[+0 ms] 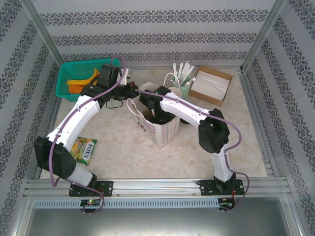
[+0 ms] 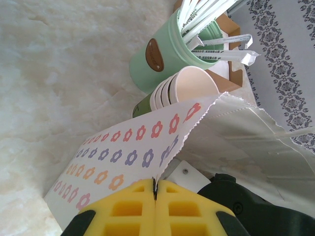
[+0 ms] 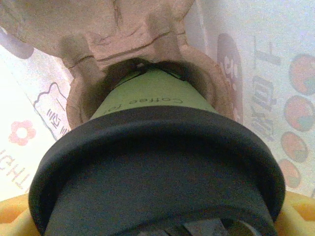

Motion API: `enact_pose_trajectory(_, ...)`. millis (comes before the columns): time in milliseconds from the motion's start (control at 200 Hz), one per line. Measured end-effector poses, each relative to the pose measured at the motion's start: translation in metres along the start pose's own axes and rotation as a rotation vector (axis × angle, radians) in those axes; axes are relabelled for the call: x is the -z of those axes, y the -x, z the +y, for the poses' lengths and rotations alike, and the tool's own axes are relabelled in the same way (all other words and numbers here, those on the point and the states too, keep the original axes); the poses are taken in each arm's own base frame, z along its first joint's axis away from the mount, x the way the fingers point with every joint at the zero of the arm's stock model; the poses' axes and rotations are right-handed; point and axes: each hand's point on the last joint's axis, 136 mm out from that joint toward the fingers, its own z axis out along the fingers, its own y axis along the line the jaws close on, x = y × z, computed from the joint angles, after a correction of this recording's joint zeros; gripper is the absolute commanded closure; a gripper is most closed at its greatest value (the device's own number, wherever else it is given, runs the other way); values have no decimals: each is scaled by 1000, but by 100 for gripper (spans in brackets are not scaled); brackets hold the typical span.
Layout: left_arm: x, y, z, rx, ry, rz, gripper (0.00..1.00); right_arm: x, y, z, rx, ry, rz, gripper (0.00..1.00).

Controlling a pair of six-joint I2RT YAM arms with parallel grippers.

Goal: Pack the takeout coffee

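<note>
The takeout coffee [image 3: 157,162], a green-sided cup with a black lid, stands low inside the flower-printed paper bag [image 1: 160,130], its base in a brown pulp carrier [image 3: 128,29]. My right gripper [image 3: 157,219] reaches down into the bag [image 3: 29,123], and its yellow fingers [image 3: 12,216] sit against both sides of the lid. In the top view the right gripper [image 1: 160,117] is sunk in the bag's mouth. My left gripper [image 2: 155,184] is shut on the bag's serrated top edge [image 2: 189,135] and holds that side up. From above, the left gripper [image 1: 133,93] is at the bag's far left corner.
A mint canister of wrapped straws [image 1: 181,81] and a stack of lidless cups [image 2: 182,88] stand just behind the bag. A cardboard box [image 1: 210,86] lies at the back right, a green basket [image 1: 78,78] at the back left, and a green packet [image 1: 84,150] by the left arm.
</note>
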Motion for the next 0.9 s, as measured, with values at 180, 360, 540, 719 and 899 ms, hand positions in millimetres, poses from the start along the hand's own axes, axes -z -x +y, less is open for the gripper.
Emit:
enact_pose_trajectory(180,0,0,0,0,-3,2,100,-1,0,0,0,-1,2,27)
enact_pose_trajectory(360,0,-1,-1,1,-6,4,100,-4,-1,0,-1,-3,7,26)
enact_pose_trajectory(540,-1,-2,-3,8,-19,12,100,-7,-1,0,-3,-2,6,26)
enact_pose_trajectory(719,-4,-1,-4,10,-32,11,100,-8,-1,0,-4,-3,7,25)
enact_pose_trajectory(899,-4,-1,-4,9,-33,11,100,-4,0,0,-11,0,-3,19)
